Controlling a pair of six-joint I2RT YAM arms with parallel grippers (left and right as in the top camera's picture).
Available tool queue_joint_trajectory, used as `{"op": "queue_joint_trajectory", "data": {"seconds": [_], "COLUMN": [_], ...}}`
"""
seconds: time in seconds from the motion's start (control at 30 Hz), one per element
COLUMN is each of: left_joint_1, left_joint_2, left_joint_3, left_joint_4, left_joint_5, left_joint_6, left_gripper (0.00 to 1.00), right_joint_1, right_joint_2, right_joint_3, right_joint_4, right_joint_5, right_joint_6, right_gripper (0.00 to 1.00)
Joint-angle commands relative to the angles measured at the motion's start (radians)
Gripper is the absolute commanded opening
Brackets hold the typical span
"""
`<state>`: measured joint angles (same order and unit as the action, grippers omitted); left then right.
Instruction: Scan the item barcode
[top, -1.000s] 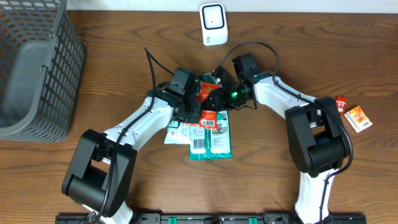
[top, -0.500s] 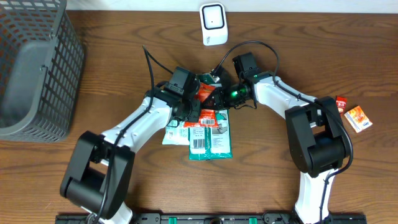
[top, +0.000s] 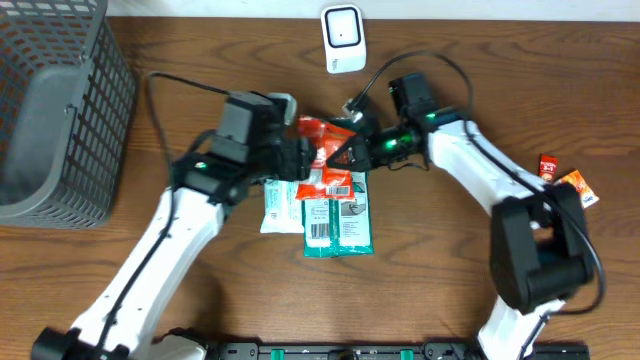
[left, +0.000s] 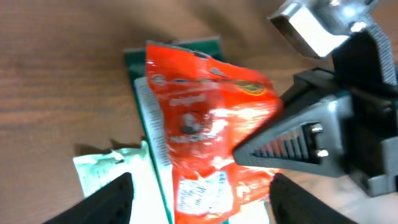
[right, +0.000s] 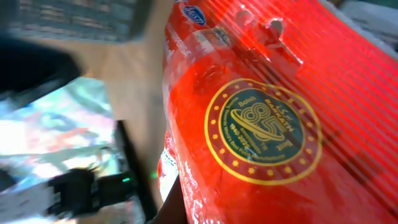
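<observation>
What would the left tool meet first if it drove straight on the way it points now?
The red packet. It sits dead ahead of the open left tool, pinched at one edge by the right tool. Depth is unclear, but nothing shows in front of it.
</observation>
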<state>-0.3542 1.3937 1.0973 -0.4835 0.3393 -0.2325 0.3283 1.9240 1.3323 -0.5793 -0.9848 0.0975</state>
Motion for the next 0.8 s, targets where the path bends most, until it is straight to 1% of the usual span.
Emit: {"op": "queue_joint_trajectory", "data": {"seconds": [0.0,0.07,0.17,0.33,0.43,0.77], "left_joint_1": [0.061,0.088,0.12,0.129,0.129,0.129], "left_joint_2": [-0.023,-0.019,-0.011,-0.01,-0.01,-0.008], "left_joint_3": [0.012,0.012,0.012,0.012,0.012,0.012], "left_joint_4": [-0.005,-0.005,0.0,0.026,0.043,0.068], "left_joint_5": [0.267,0.361,0.453,0.584,0.591,0.591], "left_joint_6": [0.053,0.061,0.072,0.086,0.086,0.086], "left_gripper": [0.74,0.75,0.75,0.75,0.75,0.75], "right_joint_1": [-0.039,-0.051,-0.056,-0.056,-0.055,-0.048], "right_joint_2": [-0.05,-0.054,-0.054,-0.054,-0.054,-0.054], "right_joint_3": [0.0,0.0,0.0,0.0,0.0,0.0], "right_joint_4": [-0.035,-0.053,-0.08,-0.082,-0.08,-0.076], "right_joint_5": [-0.223,-0.306,-0.428,-0.499,-0.576,-0.576], "right_joint_6": [-0.078,-0.106,-0.164,-0.183,-0.21,-0.211], "right_gripper": [0.01,0.01,0.01,0.01,0.01,0.01]}}
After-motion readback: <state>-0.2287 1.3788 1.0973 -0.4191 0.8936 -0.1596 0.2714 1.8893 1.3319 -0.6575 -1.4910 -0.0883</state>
